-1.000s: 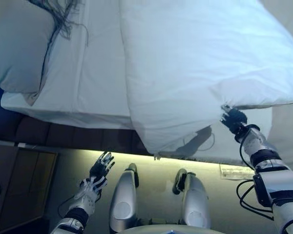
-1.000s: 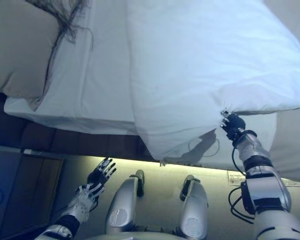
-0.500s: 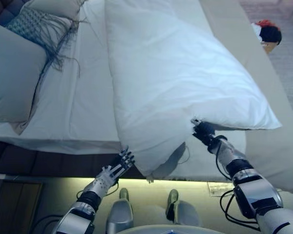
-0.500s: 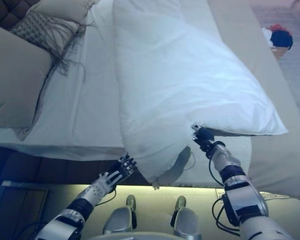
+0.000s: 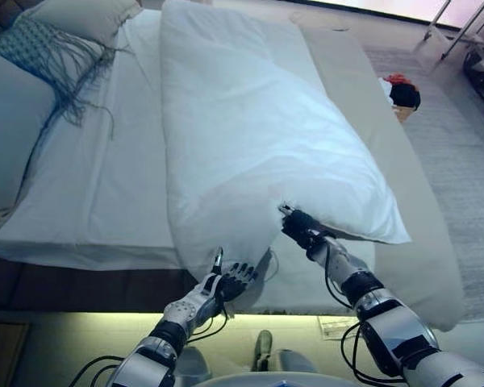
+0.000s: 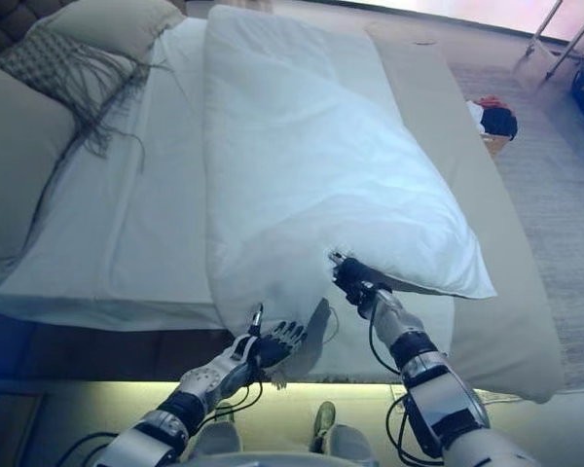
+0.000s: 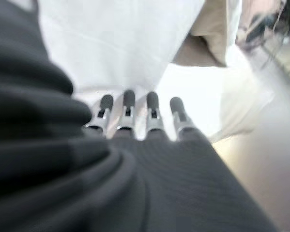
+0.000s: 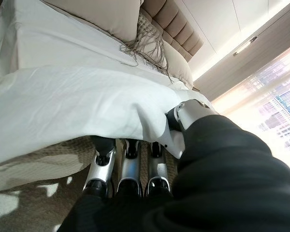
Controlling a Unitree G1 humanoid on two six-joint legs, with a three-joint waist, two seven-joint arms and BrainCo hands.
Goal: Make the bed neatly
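My right hand (image 5: 300,228) pinches the duvet (image 5: 250,145) edge; my open left hand (image 5: 226,280) sits at its 7 o'clock, just over the hanging corner

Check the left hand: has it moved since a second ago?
Yes. The left hand was low, clear of the bed; it now reaches the hanging corner of the white duvet, fingers open.

A grey carpet (image 5: 460,161) covers the floor beside the bed, with metal stand legs (image 5: 456,24) at its far corner. A tufted headboard (image 8: 171,26) backs the bed. Bright windows (image 8: 275,92) light the room; a lit strip (image 6: 88,389) glows along the bed base.
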